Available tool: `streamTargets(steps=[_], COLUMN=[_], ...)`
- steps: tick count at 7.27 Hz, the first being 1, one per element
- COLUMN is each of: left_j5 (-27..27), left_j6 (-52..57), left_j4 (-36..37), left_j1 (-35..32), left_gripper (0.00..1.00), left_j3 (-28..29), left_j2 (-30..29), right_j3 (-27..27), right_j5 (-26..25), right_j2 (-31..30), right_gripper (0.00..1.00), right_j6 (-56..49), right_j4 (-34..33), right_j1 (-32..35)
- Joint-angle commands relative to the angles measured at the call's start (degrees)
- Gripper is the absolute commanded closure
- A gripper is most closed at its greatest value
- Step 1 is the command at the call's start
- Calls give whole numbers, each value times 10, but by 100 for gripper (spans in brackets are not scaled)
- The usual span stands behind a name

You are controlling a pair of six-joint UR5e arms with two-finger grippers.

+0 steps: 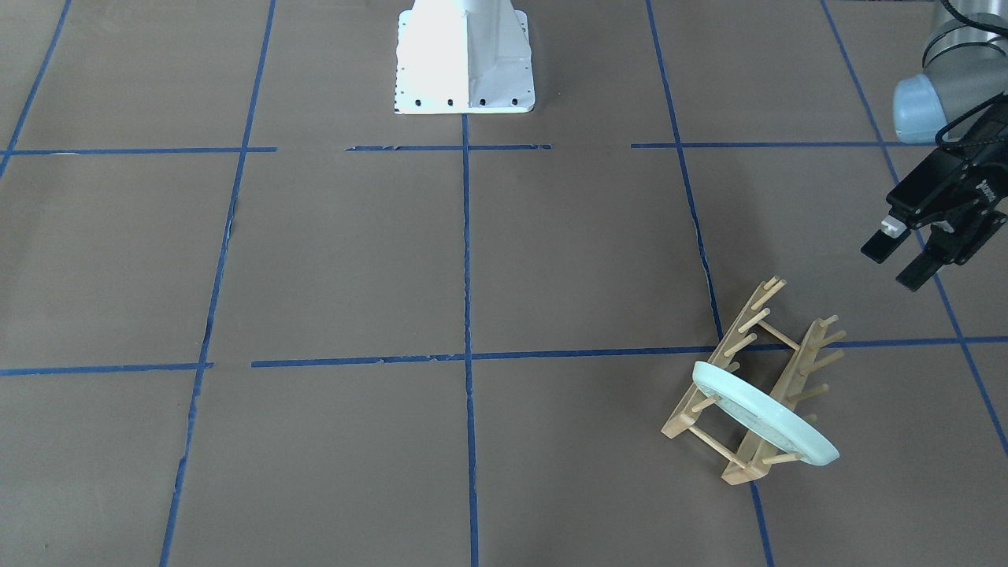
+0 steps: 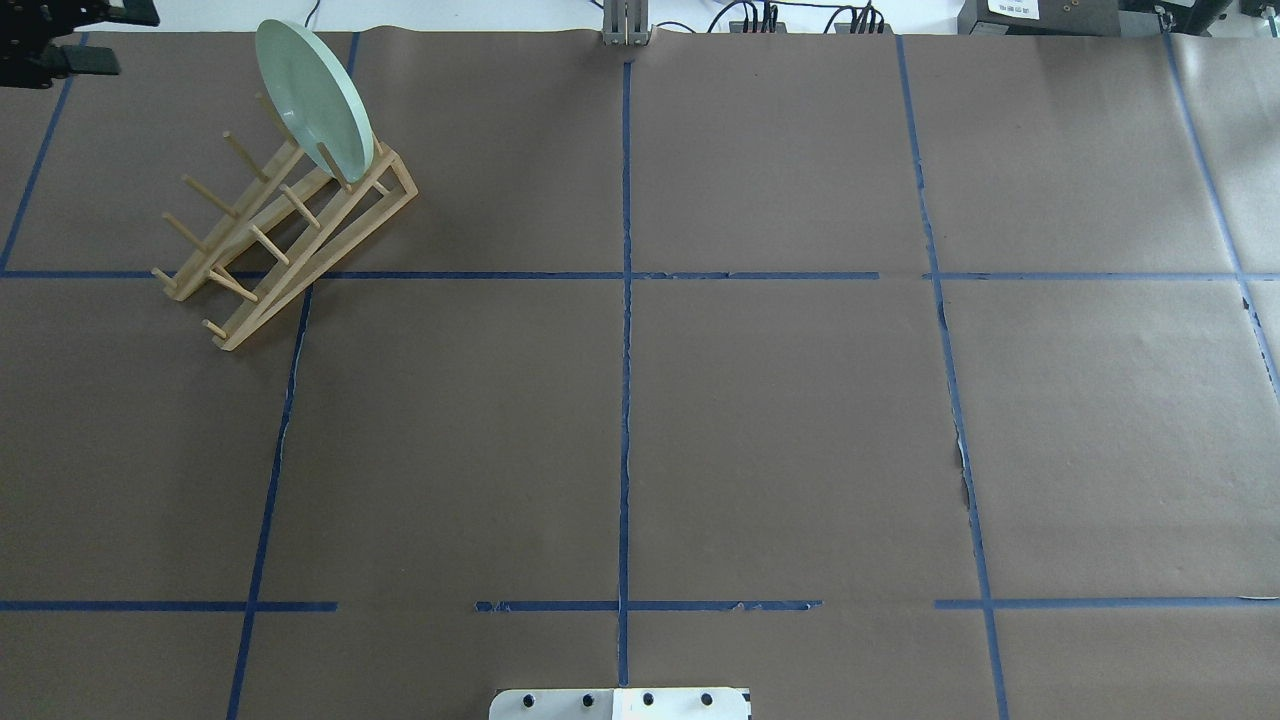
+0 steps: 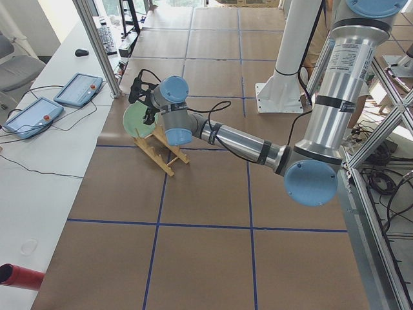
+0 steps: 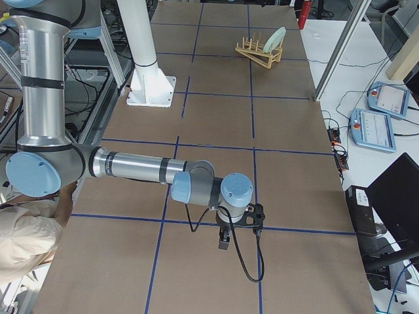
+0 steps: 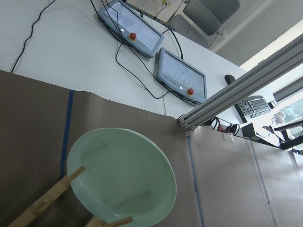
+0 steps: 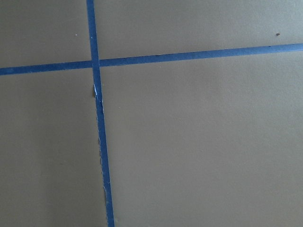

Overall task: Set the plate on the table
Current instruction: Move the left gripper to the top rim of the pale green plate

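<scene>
The pale mint-green plate (image 1: 760,415) stands on edge between the pegs of a wooden rack (image 1: 752,378), at one end of it. It also shows in the overhead view (image 2: 313,97), the left wrist view (image 5: 123,182) and both side views (image 3: 135,120) (image 4: 275,38). My left gripper (image 1: 899,260) is open and empty, hanging above the table (image 1: 354,260) beside the rack, apart from the plate. My right gripper (image 4: 224,243) hangs low over the table far from the rack. It is open.
The white robot base (image 1: 465,59) stands at the table's robot-side edge. Beyond the table edge near the rack are two teach pendants (image 5: 182,78), cables and an aluminium post (image 5: 236,90). A person (image 4: 26,242) shows at the corner of the exterior right view.
</scene>
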Motion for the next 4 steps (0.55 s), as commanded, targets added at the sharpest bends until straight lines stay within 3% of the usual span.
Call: streamTargets(steps=[1,2,4], left_j5=[141,158,140], left_j6=[-195,-205,-222], left_j4=[-31,-31,-26], left_j1=[103,109,106], left_gripper=[0,0,2], left_j3=[51,102,117], left_j2=[-57,-87,-82], right_j3=[1,0,1], right_j5=[0,0,0], right_j2=[0,0,0], right_gripper=[0,0,0], right_j6=[0,0,0], right_j4=[0,0,0], right_j1=[0,0,0])
